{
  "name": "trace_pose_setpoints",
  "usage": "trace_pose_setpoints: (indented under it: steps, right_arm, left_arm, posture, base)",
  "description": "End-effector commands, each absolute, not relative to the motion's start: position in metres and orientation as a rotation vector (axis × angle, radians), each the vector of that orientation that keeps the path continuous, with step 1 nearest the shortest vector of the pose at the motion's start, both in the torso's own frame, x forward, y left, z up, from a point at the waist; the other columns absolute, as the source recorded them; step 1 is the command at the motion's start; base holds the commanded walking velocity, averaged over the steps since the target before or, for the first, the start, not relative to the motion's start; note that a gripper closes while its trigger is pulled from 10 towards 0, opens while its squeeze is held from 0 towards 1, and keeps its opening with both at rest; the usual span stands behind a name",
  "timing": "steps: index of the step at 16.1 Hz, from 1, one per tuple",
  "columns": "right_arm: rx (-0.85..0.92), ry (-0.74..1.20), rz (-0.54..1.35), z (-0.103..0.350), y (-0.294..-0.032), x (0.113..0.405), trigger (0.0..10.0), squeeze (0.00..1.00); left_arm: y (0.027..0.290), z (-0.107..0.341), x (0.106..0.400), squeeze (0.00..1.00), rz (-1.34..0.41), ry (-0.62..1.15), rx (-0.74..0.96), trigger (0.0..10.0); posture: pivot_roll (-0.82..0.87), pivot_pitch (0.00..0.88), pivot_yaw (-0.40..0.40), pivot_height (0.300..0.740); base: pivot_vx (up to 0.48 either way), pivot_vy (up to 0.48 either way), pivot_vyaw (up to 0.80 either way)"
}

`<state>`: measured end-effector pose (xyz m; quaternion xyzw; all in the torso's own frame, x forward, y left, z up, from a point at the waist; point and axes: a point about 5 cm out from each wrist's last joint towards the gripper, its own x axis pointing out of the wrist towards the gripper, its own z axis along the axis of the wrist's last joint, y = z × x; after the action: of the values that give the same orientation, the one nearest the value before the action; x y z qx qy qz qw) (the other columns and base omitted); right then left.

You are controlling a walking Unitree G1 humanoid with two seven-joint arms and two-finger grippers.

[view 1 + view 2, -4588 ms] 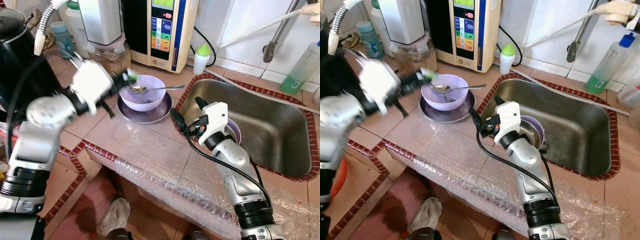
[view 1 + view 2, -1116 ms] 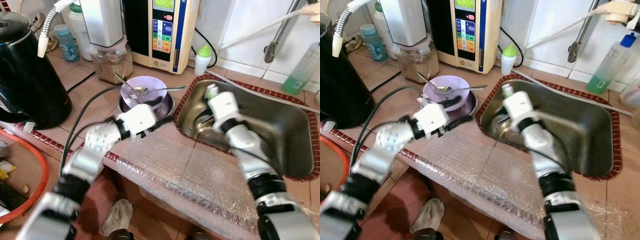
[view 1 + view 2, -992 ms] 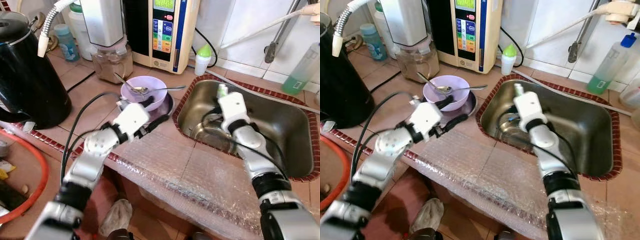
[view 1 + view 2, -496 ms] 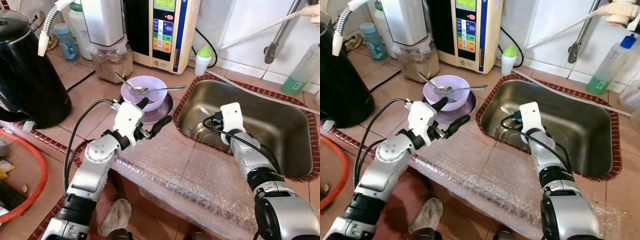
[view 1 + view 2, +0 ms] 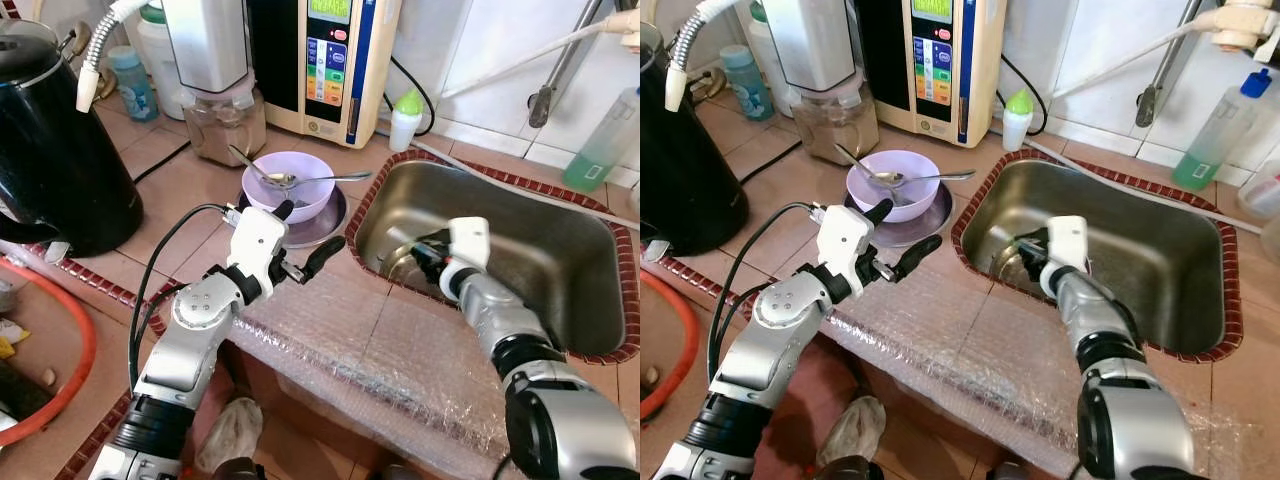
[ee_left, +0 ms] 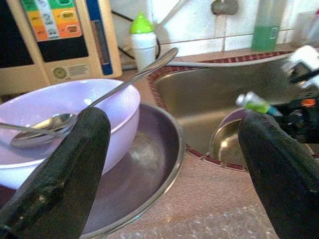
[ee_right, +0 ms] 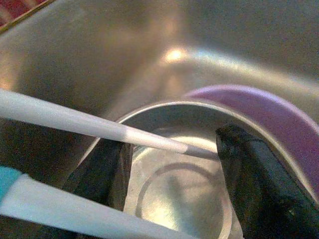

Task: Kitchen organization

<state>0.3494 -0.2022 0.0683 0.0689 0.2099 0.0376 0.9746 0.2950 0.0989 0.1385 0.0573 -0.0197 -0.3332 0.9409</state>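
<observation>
At the counter's left stands a black kettle (image 5: 45, 150), and along its back edge a water purifier (image 5: 325, 60). Set into the tiled counter (image 5: 190, 190), the steel sink (image 5: 560, 250) holds a steel bowl (image 7: 184, 174) nested in a purple bowl (image 7: 269, 119) at its near-left corner. Beside the sink's left rim, a lilac bowl (image 5: 290, 185) with two spoons (image 5: 325, 179) sits on a steel plate (image 6: 144, 174). The left gripper (image 5: 296, 243) hovers just in front of that plate, fingers spread apart, touching nothing. The right gripper (image 7: 174, 164) reaches into the sink, fingers apart either side of the steel bowl's rim, a white-handled utensil (image 7: 94, 124) crossing between them.
</observation>
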Motion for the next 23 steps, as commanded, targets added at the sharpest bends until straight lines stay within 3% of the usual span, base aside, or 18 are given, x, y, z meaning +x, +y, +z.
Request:
trace_pose_setpoints:
  steps: [1,3,8,14,18,23]
  right_arm:
    - [0.363,0.422,0.042,0.071,-0.199,0.353,10.0,1.00]
    - [0.475,0.425,0.015,0.071,-0.199,0.353,10.0,1.00]
    - [-0.154,0.281,0.098,0.087,-0.205,0.355,10.0,1.00]
    - [-0.112,0.022,0.133,0.112,-0.188,0.355,10.0,1.00]
    - [-0.108,-0.009,0.195,0.097,-0.159,0.331,10.0,1.00]
    - [-0.084,-0.058,0.152,0.098,-0.148,0.314,10.0,1.00]
  left_arm:
    - [0.097,0.138,0.292,1.00,-0.683,-0.036,0.116,10.0]
    - [0.096,0.135,0.288,1.00,-0.689,-0.025,0.117,10.0]
    - [0.096,0.136,0.286,1.00,-0.686,-0.020,0.128,10.0]
    - [0.095,0.136,0.280,1.00,-0.673,-0.026,0.114,10.0]
    - [0.095,0.145,0.279,1.00,-0.658,-0.055,0.086,10.0]
    - [0.107,0.160,0.293,1.00,-0.547,-0.120,0.079,10.0]
  posture:
    - [-0.01,0.000,-0.021,0.740]
    - [-0.01,0.000,-0.020,0.740]
    - [-0.01,0.000,-0.026,0.740]
    - [-0.01,0.000,-0.033,0.740]
    - [-0.01,0.000,-0.033,0.740]
    - [-0.01,0.000,-0.026,0.740]
  base:
    - [0.000,0.000,0.00]
    - [0.000,0.000,0.00]
    - [0.000,0.000,0.00]
    - [0.000,0.000,0.00]
    - [0.000,0.000,0.00]
    - [0.000,0.000,0.00]
